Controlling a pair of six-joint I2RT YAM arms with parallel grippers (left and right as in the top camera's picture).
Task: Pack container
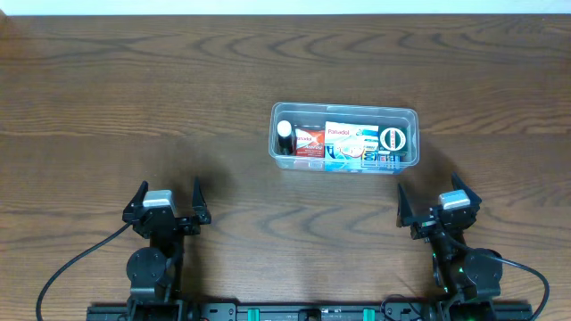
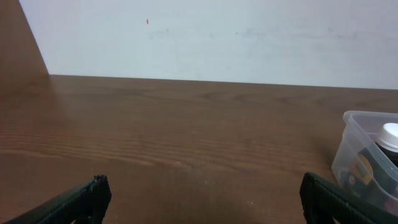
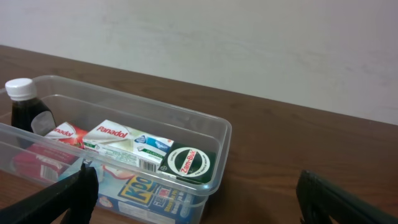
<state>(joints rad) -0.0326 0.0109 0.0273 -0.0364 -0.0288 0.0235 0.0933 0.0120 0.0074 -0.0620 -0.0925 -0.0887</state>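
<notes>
The clear plastic container [image 1: 344, 110] stands on the table right of centre. Inside it are a dark bottle with a white cap [image 1: 285, 136], a red box [image 1: 310, 142], a white Panadol box [image 1: 344, 135], a blue carton [image 1: 352, 160] and a green box. The right wrist view shows the container [image 3: 205, 124] with the bottle [image 3: 20, 102], Panadol box [image 3: 118, 140] and green box. My left gripper [image 1: 167, 202] [image 2: 199, 196] is open and empty, well left of the container [image 2: 351, 146]. My right gripper [image 1: 435, 201] [image 3: 199, 199] is open and empty, just in front of the container's right end.
The brown wooden table [image 1: 134, 98] stretches around the container. A pale wall [image 2: 217, 37] stands behind the table's far edge. Black cables [image 1: 71, 267] run from both grippers towards the front edge.
</notes>
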